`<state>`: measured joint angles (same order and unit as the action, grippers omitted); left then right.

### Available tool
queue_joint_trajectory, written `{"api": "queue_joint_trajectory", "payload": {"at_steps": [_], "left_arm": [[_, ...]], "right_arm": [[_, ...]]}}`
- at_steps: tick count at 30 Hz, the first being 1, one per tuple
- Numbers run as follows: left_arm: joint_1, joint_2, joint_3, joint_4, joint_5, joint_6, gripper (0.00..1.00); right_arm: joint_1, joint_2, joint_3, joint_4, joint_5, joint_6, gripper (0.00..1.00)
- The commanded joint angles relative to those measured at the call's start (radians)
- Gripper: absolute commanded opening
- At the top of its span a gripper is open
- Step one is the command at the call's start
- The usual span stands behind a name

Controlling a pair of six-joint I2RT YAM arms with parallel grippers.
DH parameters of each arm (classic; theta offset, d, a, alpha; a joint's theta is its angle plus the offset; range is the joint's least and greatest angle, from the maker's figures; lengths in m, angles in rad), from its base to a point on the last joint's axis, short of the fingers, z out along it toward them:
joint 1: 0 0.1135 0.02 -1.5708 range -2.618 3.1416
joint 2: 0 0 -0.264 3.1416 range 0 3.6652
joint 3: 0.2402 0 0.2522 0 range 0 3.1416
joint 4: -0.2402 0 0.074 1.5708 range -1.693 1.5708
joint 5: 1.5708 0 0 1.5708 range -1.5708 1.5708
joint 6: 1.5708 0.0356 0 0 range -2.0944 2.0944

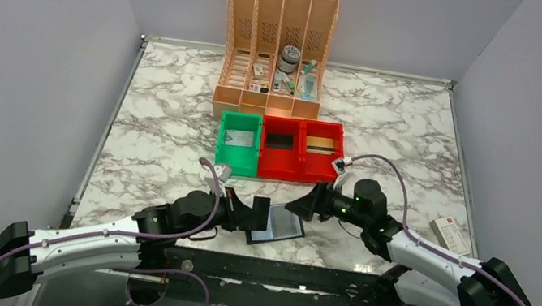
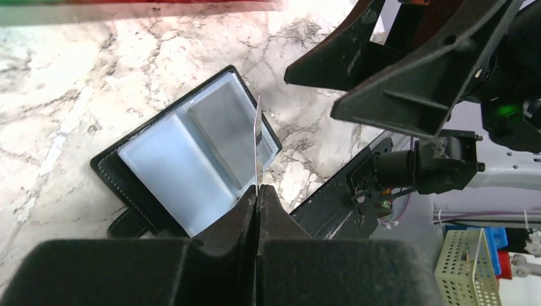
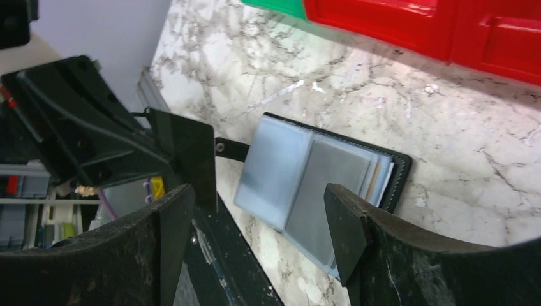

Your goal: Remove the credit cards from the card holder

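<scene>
The card holder (image 1: 281, 227) lies open on the marble near the front edge, pale blue lining up (image 2: 185, 159), with card edges showing in its right pocket (image 3: 373, 178). My left gripper (image 2: 256, 189) is shut on a dark credit card (image 3: 191, 159), held upright just left of the holder and seen edge-on (image 2: 257, 137) from the wrist. My right gripper (image 3: 255, 229) hovers open above the holder's far side, nothing between its fingers (image 3: 344, 229). Other cards lie in the bins: a pale one (image 1: 238, 139), a dark one (image 1: 279, 141) and a tan one (image 1: 321, 145).
A green bin (image 1: 236, 162) and a red two-part bin (image 1: 299, 170) stand just behind the grippers. An orange desk organizer (image 1: 267, 103) with small items is at the back. A white box (image 1: 450, 233) sits at the right edge. The black front rail (image 1: 273, 273) runs beside the holder.
</scene>
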<state>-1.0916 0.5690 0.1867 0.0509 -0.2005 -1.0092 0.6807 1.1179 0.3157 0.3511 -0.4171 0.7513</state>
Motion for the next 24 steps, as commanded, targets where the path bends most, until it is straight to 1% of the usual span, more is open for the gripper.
{"api": "queue_joint_trajectory", "payload": {"at_steps": [1,5,8,9,11,12,16,17,20,22,24], "left_arm": [[0.050,0.057,0.045,0.134,0.110,0.098,0.00],[0.137,0.124,0.006,0.323,0.280,0.063,0.00],[0.172,0.172,-0.006,0.402,0.355,0.047,0.00],[0.176,0.180,-0.007,0.420,0.373,0.046,0.00],[0.177,0.182,-0.015,0.471,0.403,0.046,0.00],[0.178,0.180,-0.017,0.499,0.417,0.045,0.00],[0.178,0.176,-0.022,0.534,0.443,0.030,0.00],[0.177,0.174,-0.027,0.547,0.445,0.018,0.00],[0.178,0.158,-0.056,0.600,0.441,-0.013,0.00],[0.178,0.147,-0.071,0.612,0.431,-0.024,0.00],[0.177,0.143,-0.082,0.617,0.424,-0.030,0.00]], "right_arm": [[0.000,-0.078,-0.092,0.279,-0.062,0.051,0.76],[-0.001,-0.117,-0.123,0.345,-0.099,0.068,0.77],[0.000,-0.122,-0.085,0.285,-0.163,0.079,0.76],[0.000,-0.117,-0.072,0.263,-0.177,0.089,0.75],[0.000,-0.102,-0.068,0.281,-0.209,0.113,0.69],[0.000,-0.093,-0.073,0.305,-0.219,0.128,0.68],[0.000,-0.031,-0.066,0.370,-0.274,0.147,0.67],[0.000,-0.009,-0.059,0.386,-0.295,0.152,0.65],[0.000,0.056,-0.045,0.469,-0.358,0.197,0.58],[0.000,0.085,-0.051,0.555,-0.378,0.243,0.56],[0.000,0.101,-0.042,0.568,-0.371,0.261,0.54]]}}
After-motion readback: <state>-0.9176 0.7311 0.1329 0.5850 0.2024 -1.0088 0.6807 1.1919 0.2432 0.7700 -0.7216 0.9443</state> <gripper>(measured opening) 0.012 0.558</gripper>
